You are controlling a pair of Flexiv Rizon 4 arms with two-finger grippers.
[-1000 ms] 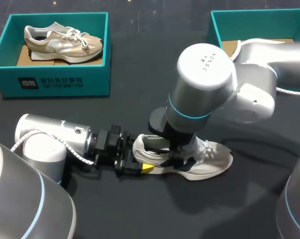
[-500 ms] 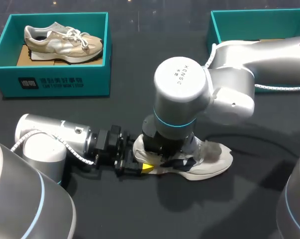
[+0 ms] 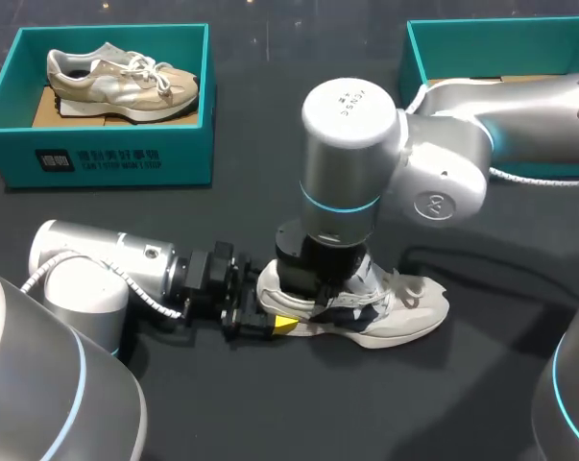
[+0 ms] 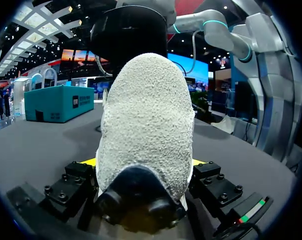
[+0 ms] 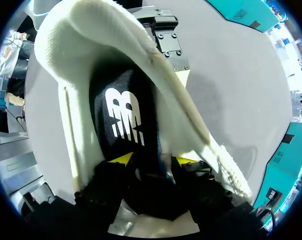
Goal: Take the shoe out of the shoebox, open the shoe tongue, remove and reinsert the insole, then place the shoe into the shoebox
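Sneaker (image 3: pixel 409 309) of cream suede with navy panels, on its sole on the dark tabletop (image 3: pixel 270 413), long axis crosswise — heel at left gripper (image 3: pixel 270 315), toe rightward. Left fingers (image 3: pixel 284 325) clamped on the heel. Right gripper (image 5: pixel 155 160) down in the opening, grip not discernible. Teal cardboard shoebox (image 3: pixel 116 158) at far left corner, second shoebox (image 3: pixel 433 38) at far right — both well apart; open tabletop in front.

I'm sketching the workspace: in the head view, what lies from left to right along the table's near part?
left arm → left tool → white shoe, its heel first and its toe rightmost.
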